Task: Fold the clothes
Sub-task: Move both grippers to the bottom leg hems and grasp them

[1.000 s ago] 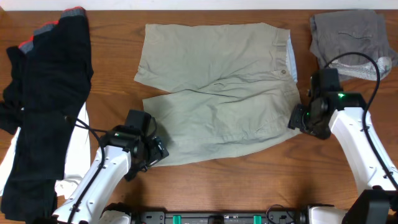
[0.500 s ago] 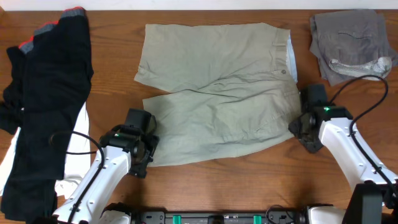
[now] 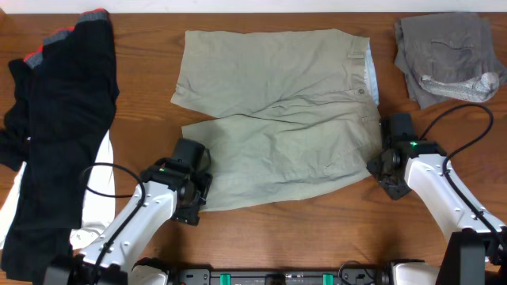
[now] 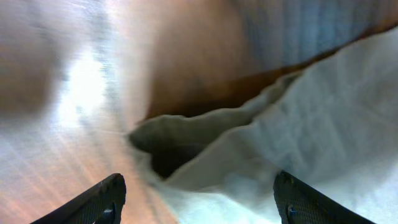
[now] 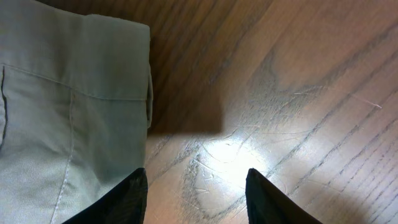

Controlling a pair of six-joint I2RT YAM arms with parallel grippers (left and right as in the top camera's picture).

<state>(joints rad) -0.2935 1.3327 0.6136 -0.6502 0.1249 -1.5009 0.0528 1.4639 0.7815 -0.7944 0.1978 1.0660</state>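
Clothes spread over the wooden table: the biggest piece, the khaki shorts, lies flat at the centre with its long axis running left to right, waistband toward the right side and both legs pointing left. Black garments with red-grey trim fill the left edge, well apart from the shorts, partly covering a white garment beneath them. A folded grey garment sits at the far right corner. The left gripper is at the near leg's hem; in its wrist view its fingers stand wide apart with the lifted, blurred hem edge between them. The right gripper hangs at the near waistband corner, partly open, one finger over cloth and one over bare wood. A button shows beside the pale blue lining.
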